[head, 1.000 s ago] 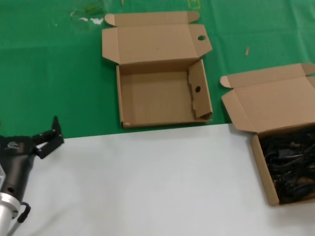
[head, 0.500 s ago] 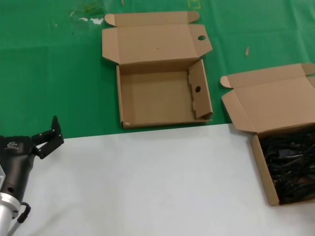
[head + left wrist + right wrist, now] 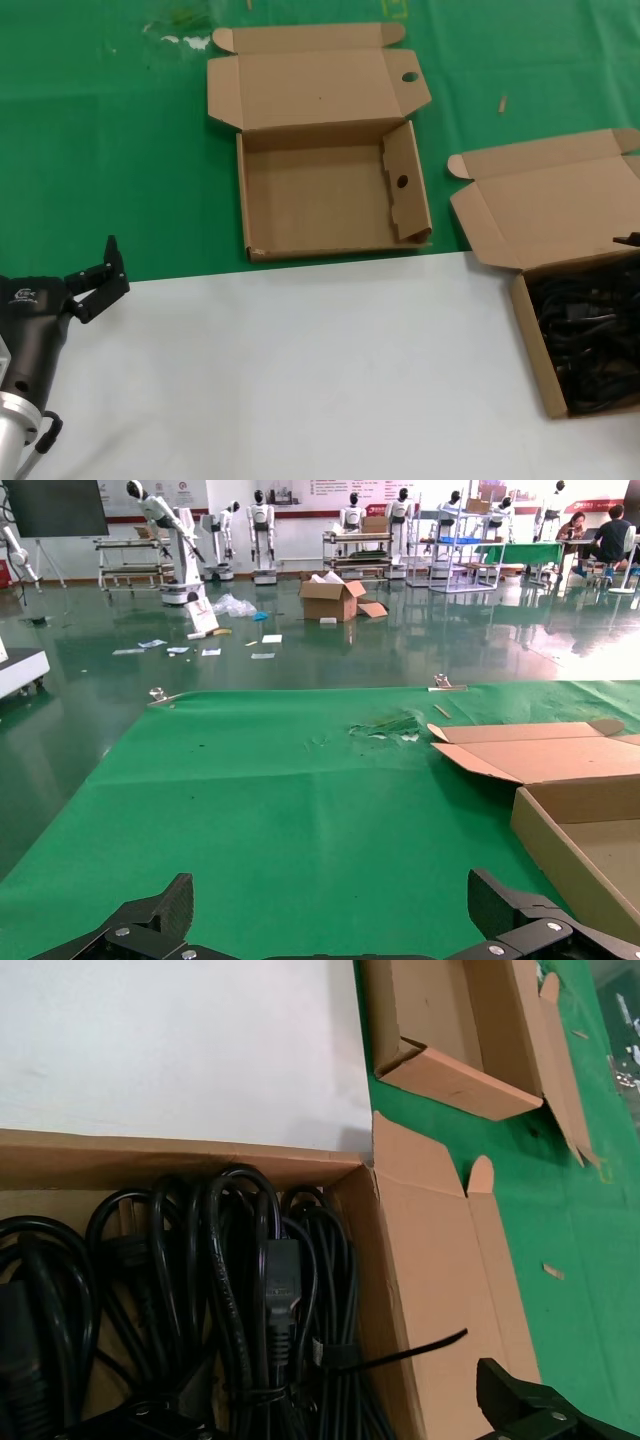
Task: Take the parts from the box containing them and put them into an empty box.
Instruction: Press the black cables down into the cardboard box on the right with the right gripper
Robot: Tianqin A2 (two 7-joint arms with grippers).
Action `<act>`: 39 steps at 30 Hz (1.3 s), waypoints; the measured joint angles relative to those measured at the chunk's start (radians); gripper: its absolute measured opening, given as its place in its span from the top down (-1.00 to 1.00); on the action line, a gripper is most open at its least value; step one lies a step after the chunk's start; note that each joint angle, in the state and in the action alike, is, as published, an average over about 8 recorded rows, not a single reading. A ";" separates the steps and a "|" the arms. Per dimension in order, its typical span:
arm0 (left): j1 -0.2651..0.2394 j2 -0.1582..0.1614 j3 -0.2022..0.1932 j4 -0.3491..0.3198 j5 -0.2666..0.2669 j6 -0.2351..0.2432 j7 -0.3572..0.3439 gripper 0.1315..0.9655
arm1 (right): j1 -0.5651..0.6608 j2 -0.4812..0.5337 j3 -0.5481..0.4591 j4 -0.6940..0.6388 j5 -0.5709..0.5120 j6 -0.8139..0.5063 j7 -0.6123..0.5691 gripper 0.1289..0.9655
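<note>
Black power cords (image 3: 590,340) lie bundled in the cardboard box (image 3: 530,345) at the right, its lid folded back. In the right wrist view the cords (image 3: 240,1290) fill that box (image 3: 180,1155). My right gripper (image 3: 320,1400) is open just above them, over the box's lid-side end, holding nothing. Only its tip (image 3: 630,240) shows in the head view. The empty box (image 3: 310,205), with a round hole in its lid flap, sits at the centre back. My left gripper (image 3: 95,275) is open and empty at the near left, far from both boxes.
A green mat (image 3: 100,150) covers the far half of the table, a white sheet (image 3: 300,370) the near half. The left wrist view shows the empty box's corner (image 3: 560,850) and the mat (image 3: 300,810) between the open fingers.
The tip of my right gripper has come into the head view at the right edge, above the box of cords. The left gripper has barely moved.
</note>
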 joint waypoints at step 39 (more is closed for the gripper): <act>0.000 0.000 0.000 0.000 0.000 0.000 0.000 -1.00 | -0.054 0.025 -0.032 0.014 0.053 0.044 0.002 0.65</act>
